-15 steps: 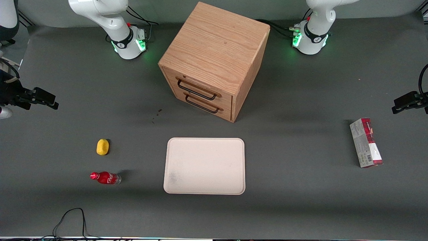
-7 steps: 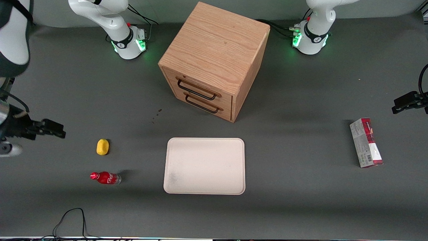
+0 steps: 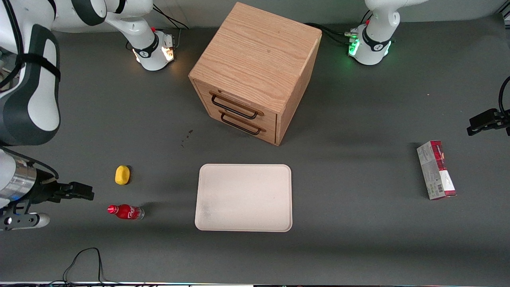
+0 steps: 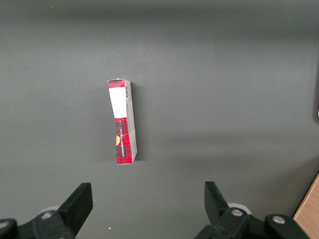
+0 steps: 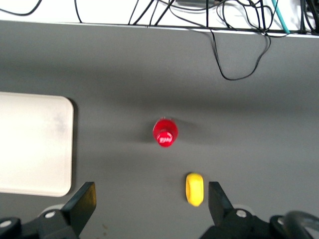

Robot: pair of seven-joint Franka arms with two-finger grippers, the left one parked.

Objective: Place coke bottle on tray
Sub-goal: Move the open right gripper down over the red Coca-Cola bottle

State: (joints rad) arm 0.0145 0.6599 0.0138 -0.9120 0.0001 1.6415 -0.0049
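Worktop (image 3: pixel 358 247) of dark grey carries 5 loose items. Coke bottle (image 3: pixel 125 211) stands upright on the bare surface toward the working arm's end; the front view shows its red cap, red label and clear base, while the right wrist view shows it from straight above as a red disc (image 5: pixel 165 133). Yellow lemon-shaped lump (image 3: pixel 122 175) sits near the bottle, farther from the front camera, the 2 apart (also seen in the right wrist view (image 5: pixel 195 188)). Tray (image 3: pixel 207 223), cream-white with rounded corners and a low rim, lies flat near the middle of the worktop, apart from the bottle, with nothing on it; 1 end of it appears in the right wrist view (image 5: pixel 65 149). Wooden drawer cabinet (image 3: pixel 255 59) stands farther from the front camera than the tray, its 2 black-handled drawers shut and turned toward the tray. Red-and-grey carton (image 3: pixel 436 170) lies on its side toward the parked arm's end of the worktop (the left wrist view looks down on it (image 4: pixel 122 122)).

Claw (image 3: pixel 81 196) of the right arm hangs above the worktop at the working arm's end, near the bottle but not touching it. Its 2 fingers (image 5: pixel 82 204) are spread wide with nothing between them.
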